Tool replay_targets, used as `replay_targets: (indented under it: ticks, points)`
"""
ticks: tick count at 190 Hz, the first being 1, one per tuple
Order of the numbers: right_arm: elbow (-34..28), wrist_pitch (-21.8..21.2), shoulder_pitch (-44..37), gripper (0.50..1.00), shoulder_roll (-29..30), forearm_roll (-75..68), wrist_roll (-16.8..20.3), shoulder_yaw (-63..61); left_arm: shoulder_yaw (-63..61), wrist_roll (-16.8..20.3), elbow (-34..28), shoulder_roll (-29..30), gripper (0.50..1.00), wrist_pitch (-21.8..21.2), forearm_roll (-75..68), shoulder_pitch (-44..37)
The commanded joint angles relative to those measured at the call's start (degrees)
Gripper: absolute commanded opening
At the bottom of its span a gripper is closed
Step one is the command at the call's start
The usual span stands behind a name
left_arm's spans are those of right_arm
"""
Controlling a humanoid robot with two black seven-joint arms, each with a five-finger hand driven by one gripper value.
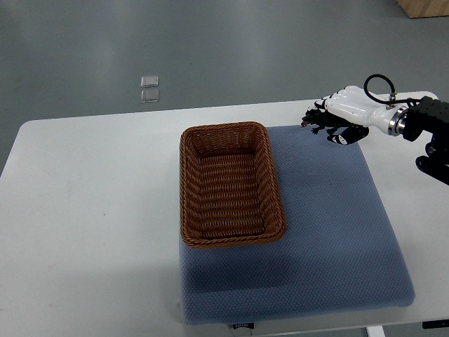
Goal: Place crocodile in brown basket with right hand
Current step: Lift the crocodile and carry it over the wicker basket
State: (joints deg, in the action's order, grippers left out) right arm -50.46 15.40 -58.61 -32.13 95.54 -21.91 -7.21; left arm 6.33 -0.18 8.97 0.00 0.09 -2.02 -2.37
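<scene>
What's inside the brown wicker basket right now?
The rectangular brown wicker basket holds nothing; only its bare woven floor shows. The dark toy crocodile is in the white right robot hand, outside it. The blue mat is covered where the basket sits.

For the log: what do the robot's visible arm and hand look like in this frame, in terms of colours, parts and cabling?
Only the right hand shows: glossy white shell, segmented fingers, dark undersides. A silver ring joins it to a blocky black forearm. A thin black cable loops above the wrist. The left arm is out of view.
</scene>
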Motion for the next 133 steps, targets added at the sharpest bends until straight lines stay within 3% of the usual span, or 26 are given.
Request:
replay_targets:
  ticks: [1,33,79,133]
  points:
    - [-2.9,0.7,-2.0,0.500,0.4,0.1,-0.6,-0.1,0.0,0.0,0.0,0.0,1.000,0.0,0.0,0.0]
    - [-6.5,1.5,-4.1,0.500,1.6,0.0,-0.8,0.0,0.0,0.0,0.0,0.0,1.000,0.0,0.0,0.0]
    - [-11.9,1.5,-4.4,0.500,8.4,0.3,-2.7,0.0,0.0,0.0,0.0,0.0,1.000,0.0,0.0,0.0]
    - [-12.4,0.9,-1.6,0.500,11.4,1.1,-2.9,1.1,0.0,0.0,0.0,0.0,1.000,0.0,0.0,0.0]
